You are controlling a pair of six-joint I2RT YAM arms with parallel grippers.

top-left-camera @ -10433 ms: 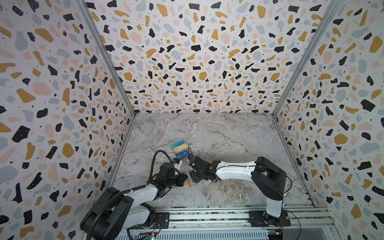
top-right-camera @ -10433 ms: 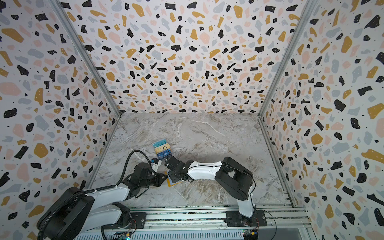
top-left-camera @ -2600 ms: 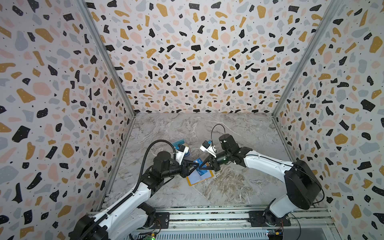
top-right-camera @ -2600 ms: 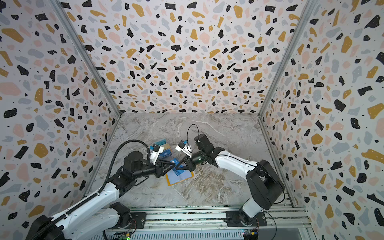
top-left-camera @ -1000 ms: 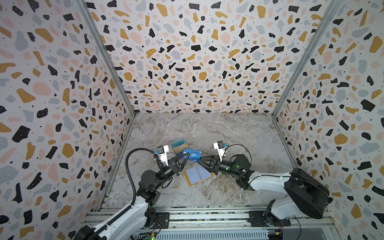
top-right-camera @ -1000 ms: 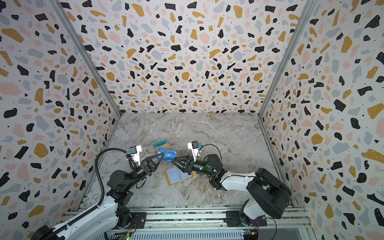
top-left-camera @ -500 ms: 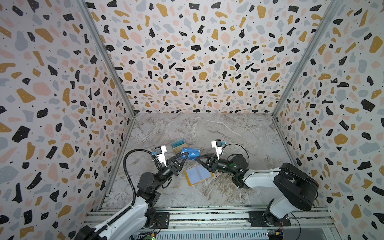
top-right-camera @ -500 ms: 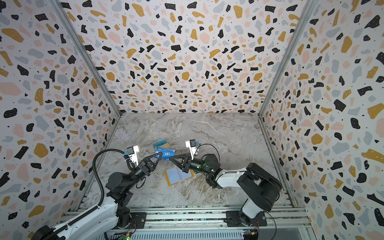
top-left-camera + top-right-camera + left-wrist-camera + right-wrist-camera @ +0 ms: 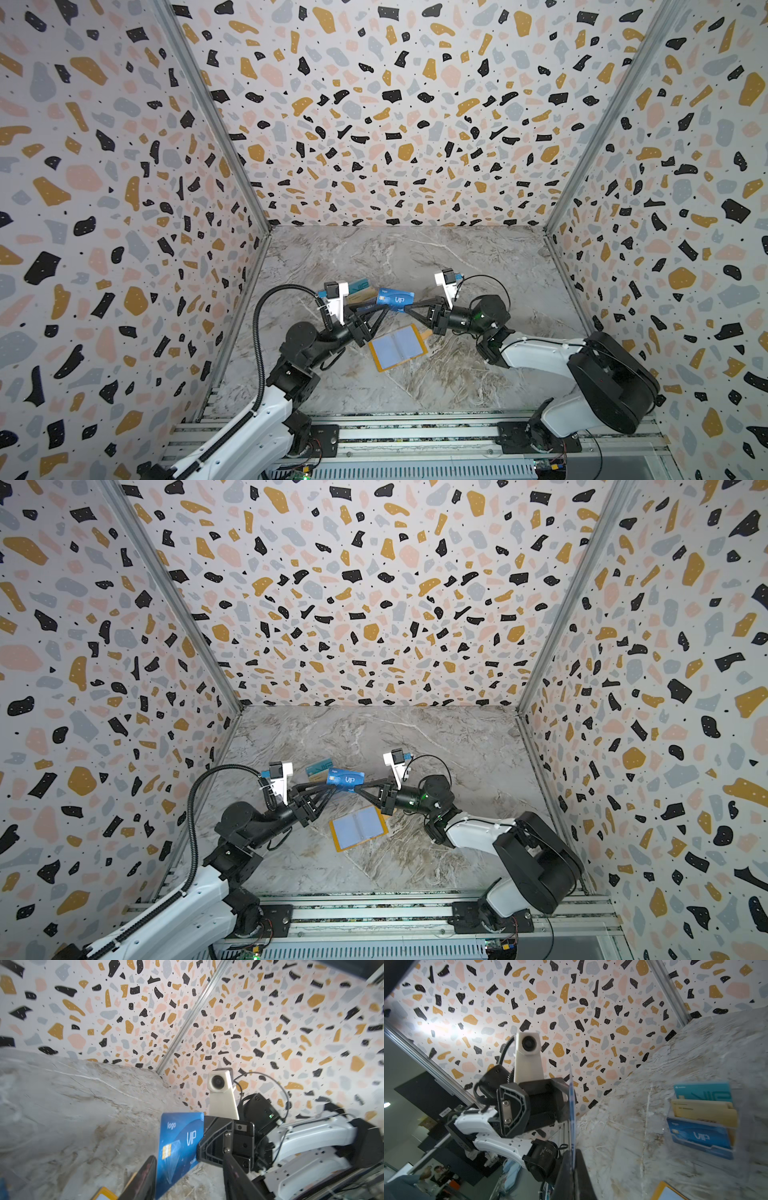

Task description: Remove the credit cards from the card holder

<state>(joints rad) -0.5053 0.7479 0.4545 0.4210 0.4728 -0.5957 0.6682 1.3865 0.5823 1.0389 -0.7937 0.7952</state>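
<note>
A blue "VIP" credit card point(image 9: 395, 299) point(image 9: 346, 780) hangs above the table between both arms. My right gripper point(image 9: 409, 309) point(image 9: 573, 1151) is shut on one end of it, and the card point(image 9: 571, 1109) shows edge-on between its fingers. My left gripper point(image 9: 380, 311) point(image 9: 189, 1157) is open around the card's point(image 9: 178, 1140) other end, which stands close to one finger. The card holder point(image 9: 398, 348) point(image 9: 359, 827), a yellow-rimmed booklet with clear sleeves, lies open flat on the table below. Teal point(image 9: 703, 1092), beige-gold point(image 9: 704, 1110) and blue point(image 9: 697, 1136) cards sit stepped in a clear stand.
The clear stand with its cards point(image 9: 360, 291) is behind the left gripper, toward the back left of the marble table point(image 9: 478, 257). Terrazzo walls close the left, back and right sides. A metal rail point(image 9: 415, 440) runs along the front edge.
The right gripper's jaws have shut on the blue card. The left gripper, which held the card a second ago, has opened off it. The card has shifted slightly to the right.
</note>
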